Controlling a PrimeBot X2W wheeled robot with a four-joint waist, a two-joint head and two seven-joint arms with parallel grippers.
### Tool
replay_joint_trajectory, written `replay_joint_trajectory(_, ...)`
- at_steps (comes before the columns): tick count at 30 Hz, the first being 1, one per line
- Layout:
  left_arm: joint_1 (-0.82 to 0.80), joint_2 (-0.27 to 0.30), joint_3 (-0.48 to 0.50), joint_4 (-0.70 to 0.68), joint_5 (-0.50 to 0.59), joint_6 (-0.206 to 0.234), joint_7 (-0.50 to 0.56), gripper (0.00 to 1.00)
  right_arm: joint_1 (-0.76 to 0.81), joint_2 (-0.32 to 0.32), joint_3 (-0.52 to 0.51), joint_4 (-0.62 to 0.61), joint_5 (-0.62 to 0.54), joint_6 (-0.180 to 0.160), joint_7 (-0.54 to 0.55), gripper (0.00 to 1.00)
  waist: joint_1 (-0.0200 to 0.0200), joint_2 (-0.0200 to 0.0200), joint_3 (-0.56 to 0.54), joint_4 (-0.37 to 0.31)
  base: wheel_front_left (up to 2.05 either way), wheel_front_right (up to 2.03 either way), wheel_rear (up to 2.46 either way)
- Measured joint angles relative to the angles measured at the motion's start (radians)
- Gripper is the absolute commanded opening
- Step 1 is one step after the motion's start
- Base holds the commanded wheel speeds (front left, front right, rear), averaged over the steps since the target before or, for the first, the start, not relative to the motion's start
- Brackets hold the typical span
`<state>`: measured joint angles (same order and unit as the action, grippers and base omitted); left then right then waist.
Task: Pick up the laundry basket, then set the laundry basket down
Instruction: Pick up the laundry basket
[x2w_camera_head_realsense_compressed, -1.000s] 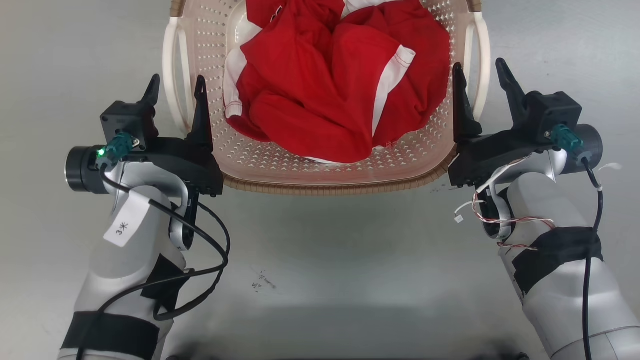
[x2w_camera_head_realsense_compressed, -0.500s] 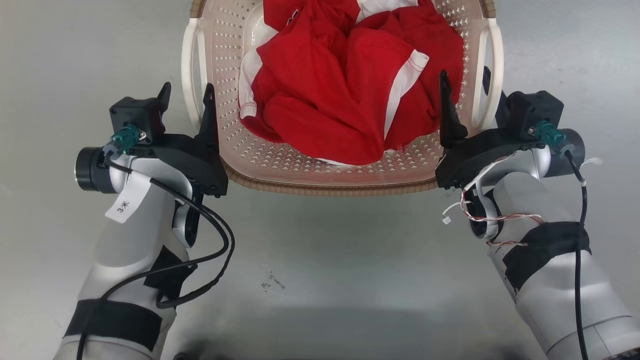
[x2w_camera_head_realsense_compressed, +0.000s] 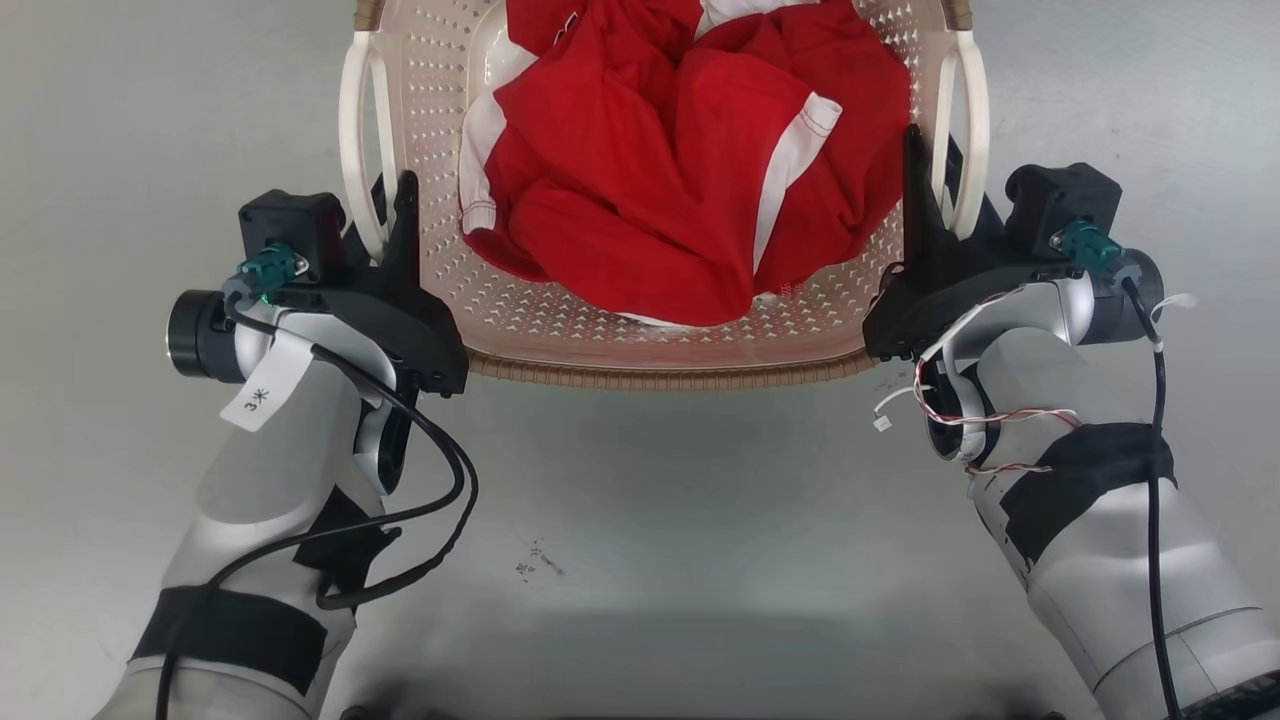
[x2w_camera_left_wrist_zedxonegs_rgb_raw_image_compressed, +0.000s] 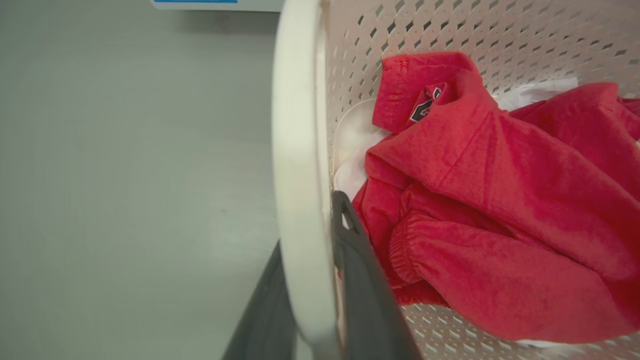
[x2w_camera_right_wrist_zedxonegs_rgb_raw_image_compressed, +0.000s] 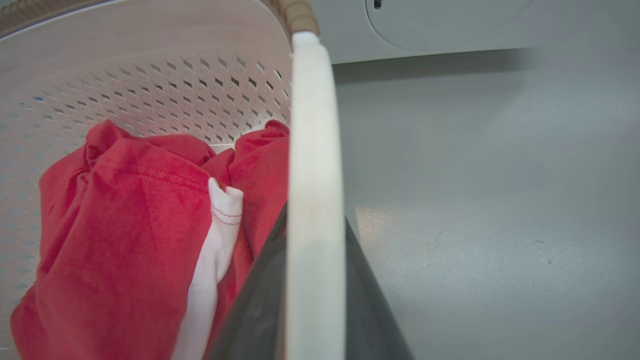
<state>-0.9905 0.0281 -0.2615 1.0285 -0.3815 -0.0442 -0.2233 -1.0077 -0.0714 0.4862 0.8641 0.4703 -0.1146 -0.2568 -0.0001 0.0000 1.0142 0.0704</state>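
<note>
Grasping looks finished on the left and nearly so on the right, and the lift itself seems to be the next step. The basket (x2w_camera_head_realsense_compressed: 660, 372) sits on the floor (x2w_camera_head_realsense_compressed: 640, 520) with red clothes (x2w_camera_head_realsense_compressed: 680, 170) heaped inside it. Its near rim lies between the two arms.

At the basket's left side, the left hand (x2w_camera_head_realsense_compressed: 390, 192) straddles the left handle (x2w_camera_head_realsense_compressed: 352, 130), one finger inside the basket wall and the other outside it. In the left wrist view that handle (x2w_camera_left_wrist_zedxonegs_rgb_raw_image_compressed: 295, 150) runs straight down between the dark fingers (x2w_camera_left_wrist_zedxonegs_rgb_raw_image_compressed: 360, 280), which lie close against it on both sides. The hand therefore reads as narrowed onto the handle and holding it.

At the basket's right side, the right hand (x2w_camera_head_realsense_compressed: 928, 150) is still closing on the right handle (x2w_camera_head_realsense_compressed: 975, 110). The right wrist view shows the white bar (x2w_camera_right_wrist_zedxonegs_rgb_raw_image_compressed: 312, 150) between the two fingers (x2w_camera_right_wrist_zedxonegs_rgb_raw_image_compressed: 260, 300), with no gap to be seen on either side.

Whether the basket has left the floor I cannot tell. Its near rim throws only a thin shadow, so I judge it to be resting there, or barely raised. Both holds sit toward the near ends of the handles rather than their middles, so the far end of the basket may dip as it rises. The clothes are piled loosely and could shift.

What is left, then, is most of the task: finishing the right hand's grip, raising the basket level with both arms together, then lowering it again and opening both hands. A white appliance (x2w_camera_right_wrist_zedxonegs_rgb_raw_image_compressed: 440, 25) stands beyond the basket's far end.
</note>
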Motion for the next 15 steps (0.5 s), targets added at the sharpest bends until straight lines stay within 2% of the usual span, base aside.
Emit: replay_joint_trajectory(15, 0.014, 0.004, -0.092, 0.035, -0.098, 0.018, -0.008, 0.0, 0.007, -0.009, 0.082, 0.06, 0.099, -0.01, 0.0, 0.0, 0.0001, 0.0, -0.056, -0.013, 0.0, 0.0, 0.0)
